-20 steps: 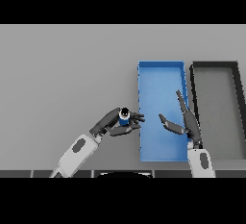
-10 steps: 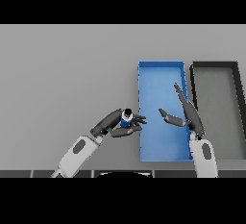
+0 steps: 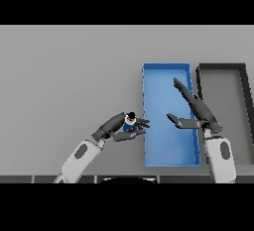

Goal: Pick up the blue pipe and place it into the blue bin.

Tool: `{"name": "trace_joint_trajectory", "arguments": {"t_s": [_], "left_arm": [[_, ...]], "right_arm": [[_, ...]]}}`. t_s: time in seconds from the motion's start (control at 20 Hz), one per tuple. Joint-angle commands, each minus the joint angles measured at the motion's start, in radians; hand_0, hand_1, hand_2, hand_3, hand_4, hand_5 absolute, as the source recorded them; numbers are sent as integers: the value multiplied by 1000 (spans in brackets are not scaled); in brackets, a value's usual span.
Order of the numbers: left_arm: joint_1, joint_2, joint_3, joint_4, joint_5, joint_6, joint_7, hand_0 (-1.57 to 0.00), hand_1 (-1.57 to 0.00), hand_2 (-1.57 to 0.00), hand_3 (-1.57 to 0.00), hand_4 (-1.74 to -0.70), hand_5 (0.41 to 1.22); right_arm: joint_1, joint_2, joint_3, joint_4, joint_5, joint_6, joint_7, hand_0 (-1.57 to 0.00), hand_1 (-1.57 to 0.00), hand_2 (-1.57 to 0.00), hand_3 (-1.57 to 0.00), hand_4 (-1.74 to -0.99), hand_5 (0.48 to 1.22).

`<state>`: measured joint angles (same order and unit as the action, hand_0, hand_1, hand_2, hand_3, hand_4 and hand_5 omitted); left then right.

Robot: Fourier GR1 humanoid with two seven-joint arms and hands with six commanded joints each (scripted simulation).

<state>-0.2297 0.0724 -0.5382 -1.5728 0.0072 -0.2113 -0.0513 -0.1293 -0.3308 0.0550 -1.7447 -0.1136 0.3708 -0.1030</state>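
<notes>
Beside the blue bin's (image 3: 167, 74) left wall, left hand (image 3: 117, 128) has its fingers curled round the blue pipe (image 3: 130, 122), held upright just outside the rim, above the grey bench (image 3: 69, 76). Right hand (image 3: 197, 112) hovers over bin w/ fingers straight, thumb out. Dark bin (image 3: 221, 69) sits farther right.

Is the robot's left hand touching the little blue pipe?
Touching. In the head view the left hand has its fingers and thumb curled round the blue pipe, holding it just left of the blue bin.
</notes>
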Motion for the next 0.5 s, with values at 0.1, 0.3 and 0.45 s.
{"name": "trace_joint_trajectory", "arguments": {"t_s": [0.1, 0.3, 0.45], "left_arm": [[8, -7, 2, -16, -16, -1, -7, -1571, -1571, -1571, -1571, -1473, 1221], [10, -13, 8, -17, -32, -17, 2, -1571, -1571, -1571, -1571, -1474, 1221], [3, -15, 26, -16, -36, -27, 4, -1571, -1571, -1571, -1571, -1474, 1221]], "right_arm": [[-36, -64, 37, -98, -77, 82, 104, 1, -3, -6, 1, -1185, 554], [-91, -102, 106, -182, -108, 152, 154, 1, -1, -2, 1, -1230, 531], [-136, -112, 142, -208, -143, 178, 211, 1, 0, 0, 1, -1249, 524]]}}
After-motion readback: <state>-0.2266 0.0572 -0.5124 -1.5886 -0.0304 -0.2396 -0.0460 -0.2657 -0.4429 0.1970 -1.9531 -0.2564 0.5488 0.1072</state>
